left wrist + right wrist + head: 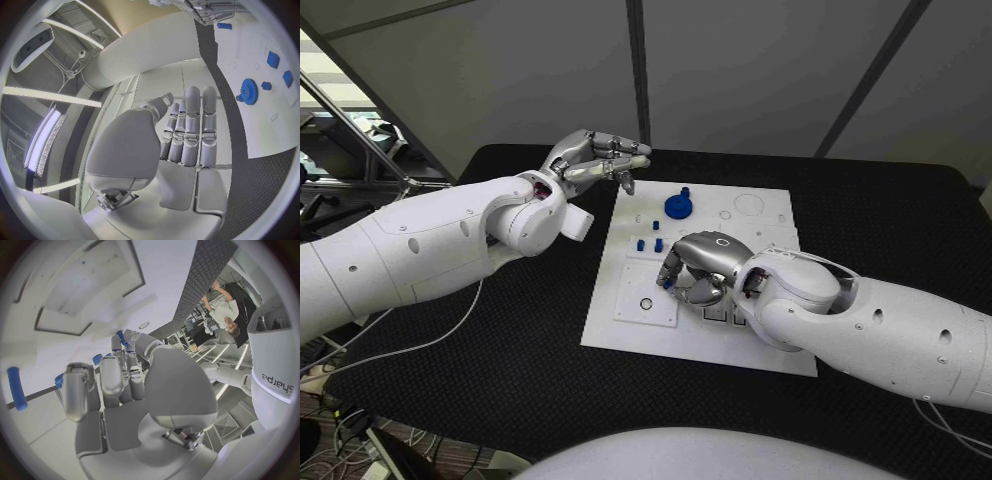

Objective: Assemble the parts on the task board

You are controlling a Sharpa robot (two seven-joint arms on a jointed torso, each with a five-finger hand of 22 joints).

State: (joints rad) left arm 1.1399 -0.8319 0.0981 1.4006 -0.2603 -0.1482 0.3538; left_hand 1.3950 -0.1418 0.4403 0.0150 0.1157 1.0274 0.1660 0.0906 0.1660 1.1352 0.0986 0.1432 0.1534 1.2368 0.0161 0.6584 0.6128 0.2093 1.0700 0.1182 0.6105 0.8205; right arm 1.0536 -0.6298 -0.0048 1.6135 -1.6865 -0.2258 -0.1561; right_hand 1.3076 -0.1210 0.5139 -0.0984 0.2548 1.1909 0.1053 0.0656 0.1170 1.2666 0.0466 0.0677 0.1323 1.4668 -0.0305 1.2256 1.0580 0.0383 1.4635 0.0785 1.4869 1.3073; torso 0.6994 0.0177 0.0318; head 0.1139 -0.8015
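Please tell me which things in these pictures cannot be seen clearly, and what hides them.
- Head view: the right robot hand covers the middle of the white board; what its fingers touch is hidden.
- Right wrist view: small blue pieces sit partly behind the fingers; whether one is held is unclear.
- Left wrist view: the blue gear shows, but its seating is too small to judge.

I see a black table with a textured top. Behind it stand grey wall panels split by dark posts — one upright, others slanted. At the left edge a metal frame sits by clutter, and cables trail below the table's near corner. Overhead, long light strips glow — a square vent sits in the ceiling.
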